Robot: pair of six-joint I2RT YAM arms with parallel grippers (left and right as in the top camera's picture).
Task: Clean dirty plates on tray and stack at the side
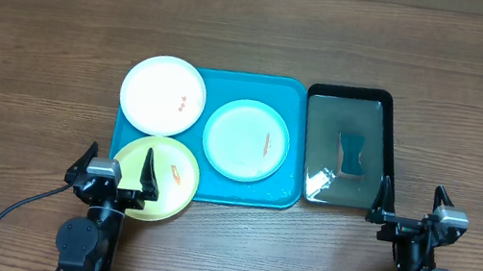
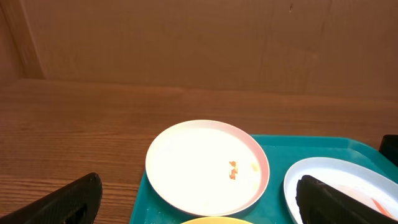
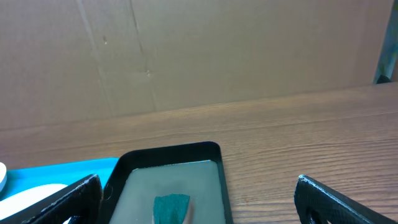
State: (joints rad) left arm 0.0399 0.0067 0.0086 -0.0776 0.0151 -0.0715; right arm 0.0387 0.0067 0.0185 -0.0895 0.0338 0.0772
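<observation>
Three soiled plates sit on the teal tray (image 1: 230, 83) at the centre of the wooden table (image 1: 35, 25). The white plate (image 1: 162, 94) lies at the tray's far left corner and juts over its rim. The pale cyan plate (image 1: 246, 140) rests fully inside, to the right. The yellow-green plate (image 1: 155, 178) overhangs the near left corner. Each carries a small orange smear. None of the plates is stacked.

Just beside the tray's right edge stands a glossy black tray (image 1: 354, 100) holding a small teal pad (image 1: 352, 154).

At the near edge of the table, the left tool (image 1: 116, 172) hangs with its fingers spread wide and nothing between them, its right finger above the yellow-green plate in the overhead view. The right tool (image 1: 413, 207) is likewise spread and empty, close to the black tray's near right corner.
</observation>
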